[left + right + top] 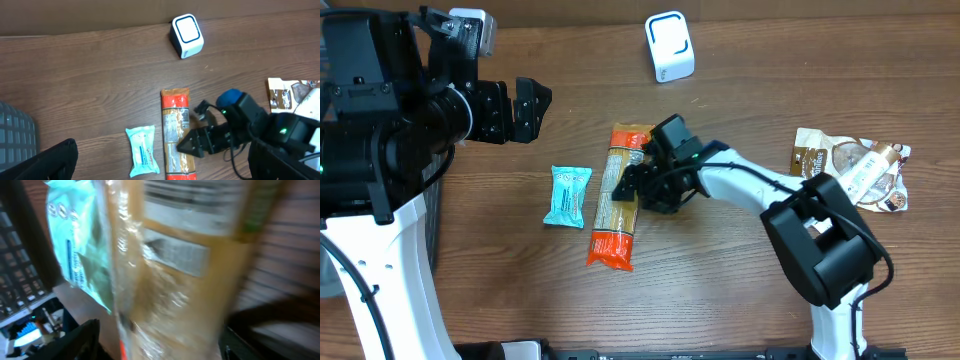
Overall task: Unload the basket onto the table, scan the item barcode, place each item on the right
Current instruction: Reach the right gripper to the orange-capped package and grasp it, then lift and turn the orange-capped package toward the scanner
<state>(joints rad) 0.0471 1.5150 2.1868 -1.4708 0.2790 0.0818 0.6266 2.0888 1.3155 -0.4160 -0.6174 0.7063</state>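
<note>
Scanning has not begun: my right claw (640,192) sits spread astride the pasta packet (613,225) lying on the counter (740,290), my left claw (525,110) hangs spread, and the scanner (669,46) stands well apart.

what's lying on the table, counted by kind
white barcode scanner: 1
long pasta packet: 1
teal packet: 1
brown-and-white pouches: 2, though they overlap in a pile, so this count is unsure
total: 5
</note>
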